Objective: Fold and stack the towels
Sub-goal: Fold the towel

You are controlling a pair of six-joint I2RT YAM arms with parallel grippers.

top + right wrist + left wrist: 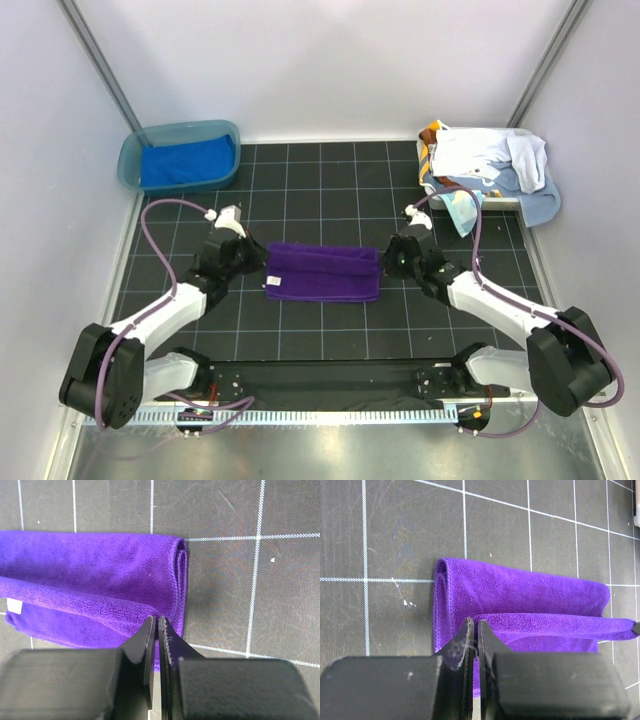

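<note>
A deep purple towel (323,272) lies folded lengthwise on the black grid mat in the middle. My left gripper (260,262) is at its left end and my right gripper (386,262) is at its right end. In the left wrist view the left gripper (475,624) is shut on the edge of the towel's (520,595) upper layer. In the right wrist view the right gripper (156,620) is shut on the same layer's edge of the towel (100,575). That layer runs taut between the two grippers, partway across the towel.
A teal tub (131,160) at the back left holds a royal blue towel (185,162). A white basket (500,201) at the back right holds a heap of white, light blue and orange-brown towels (485,160). Grey walls close in both sides.
</note>
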